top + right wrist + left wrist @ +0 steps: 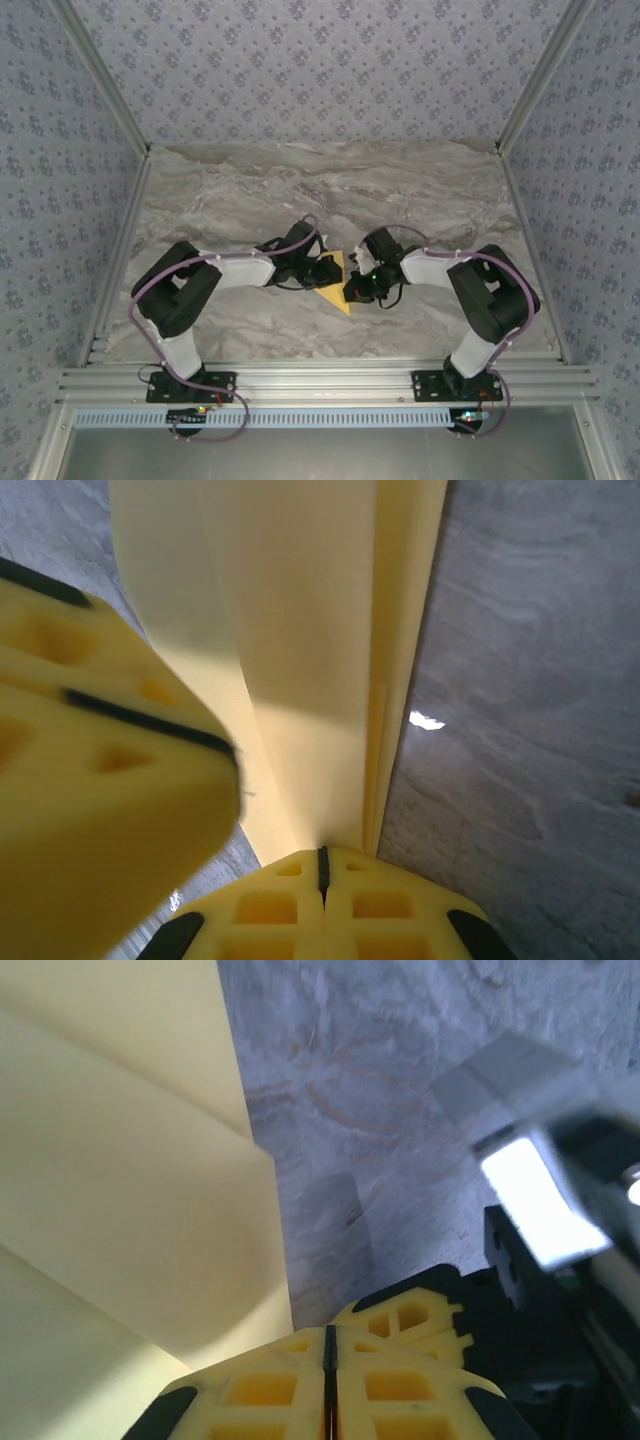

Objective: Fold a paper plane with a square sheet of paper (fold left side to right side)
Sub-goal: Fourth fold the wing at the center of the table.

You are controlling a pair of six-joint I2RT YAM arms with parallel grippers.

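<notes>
Logging paper: part-folded, sat at centre of table betw. both arms. R gripper was clamped on its creased end, I judged to steady the layers. L gripper was closed at paper's edge; couldn't tell if it pinched.

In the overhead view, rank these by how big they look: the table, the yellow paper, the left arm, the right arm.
Largest: the table.
Next: the left arm and right arm, alike, so unranked.
Smallest: the yellow paper, partly covered.
</notes>
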